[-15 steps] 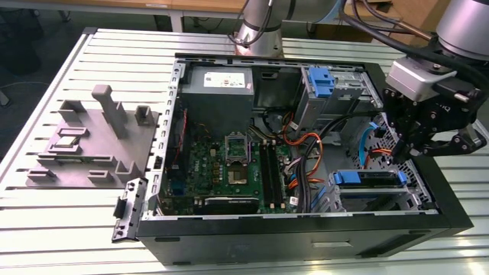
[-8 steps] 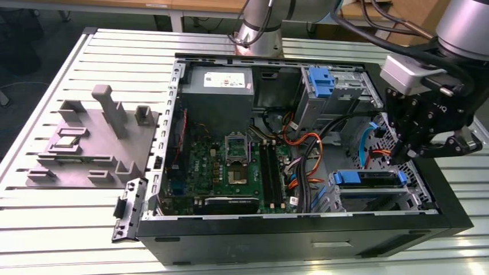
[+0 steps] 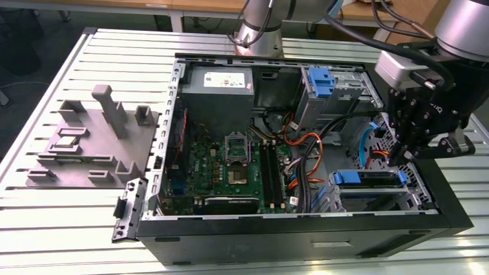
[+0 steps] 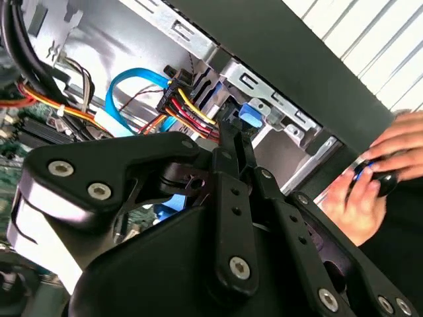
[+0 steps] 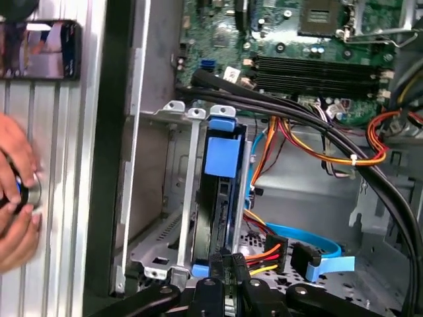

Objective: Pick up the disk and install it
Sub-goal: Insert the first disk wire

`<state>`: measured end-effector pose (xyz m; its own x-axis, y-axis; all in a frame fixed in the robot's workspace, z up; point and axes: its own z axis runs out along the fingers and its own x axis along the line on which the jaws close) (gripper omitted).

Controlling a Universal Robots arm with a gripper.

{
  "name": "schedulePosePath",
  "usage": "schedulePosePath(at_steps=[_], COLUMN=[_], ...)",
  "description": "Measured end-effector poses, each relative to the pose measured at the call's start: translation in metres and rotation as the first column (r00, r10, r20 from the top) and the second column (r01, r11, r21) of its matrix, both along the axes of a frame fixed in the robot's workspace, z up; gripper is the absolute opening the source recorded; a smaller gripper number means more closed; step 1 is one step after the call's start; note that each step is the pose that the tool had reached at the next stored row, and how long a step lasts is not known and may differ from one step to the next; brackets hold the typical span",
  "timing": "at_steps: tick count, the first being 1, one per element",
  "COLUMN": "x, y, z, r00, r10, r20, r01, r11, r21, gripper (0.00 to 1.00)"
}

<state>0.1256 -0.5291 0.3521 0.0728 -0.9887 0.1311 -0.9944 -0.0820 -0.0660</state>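
Note:
The disk (image 3: 368, 179) stands on edge in the drive cage (image 5: 162, 218) at the case's corner on the exterior view's right, framed by its blue carrier (image 5: 223, 152). My gripper (image 3: 402, 154) hangs just above that cage, inside the case. In the first wrist view my gripper (image 5: 230, 259) is at the near end of the carrier. In the second wrist view my gripper (image 4: 230, 129) has its fingers drawn together, tips just short of the carrier's blue tab (image 4: 252, 113). No gap shows between the fingers.
Orange, yellow and blue cables (image 5: 310, 152) run close beside the cage. A bare blue bracket (image 3: 322, 80) and a grey power-supply box (image 3: 220, 86) sit at the case's far end. A person's hand (image 5: 13, 198) rests outside the case wall. A grey fixture (image 3: 91, 137) lies on the table.

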Motion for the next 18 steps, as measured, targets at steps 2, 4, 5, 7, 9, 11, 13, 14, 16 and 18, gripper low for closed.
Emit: schedulePosePath(at_steps=[2, 4, 5, 7, 9, 11, 13, 14, 16, 18], x=[0.0000, -0.0003, -0.0005, -0.0013, -0.0015, -0.0016, -0.0015, -0.0015, -0.0015, -0.0015], y=[0.0000, 0.0000, 0.0000, 0.0000, -0.0001, 0.0000, -0.0006, -0.0013, -0.0031, -0.0043], z=[-0.0002, -0.0007, -0.0009, -0.0014, -0.0023, -0.0033, -0.0041, -0.0045, -0.0053, -0.0066], r00=[0.9996, 0.9986, 0.9980, 0.9968, 0.9953, 0.9939, 0.9931, 0.9928, 0.9925, 0.9924], r10=[-0.028, -0.054, -0.063, -0.080, -0.097, -0.110, -0.117, -0.120, -0.122, -0.123], r20=[0.0000, 0.0000, 0.0000, 0.0000, -0.0004, -0.0010, -0.0025, -0.0046, -0.0083, -0.0131], r01=[0.028, 0.054, 0.063, 0.080, 0.097, 0.110, 0.117, 0.120, 0.122, 0.123], r11=[0.9996, 0.9986, 0.9980, 0.9968, 0.9953, 0.9939, 0.9930, 0.9927, 0.9924, 0.9923], r21=[0.0000, 0.0002, 0.0001, 0.0002, 0.0037, 0.0071, 0.0135, 0.0154, 0.0159, 0.0155], gripper=[0.17, 0.17, 0.17, 0.17, 0.17, 0.17, 0.17, 0.17, 0.17, 0.17])
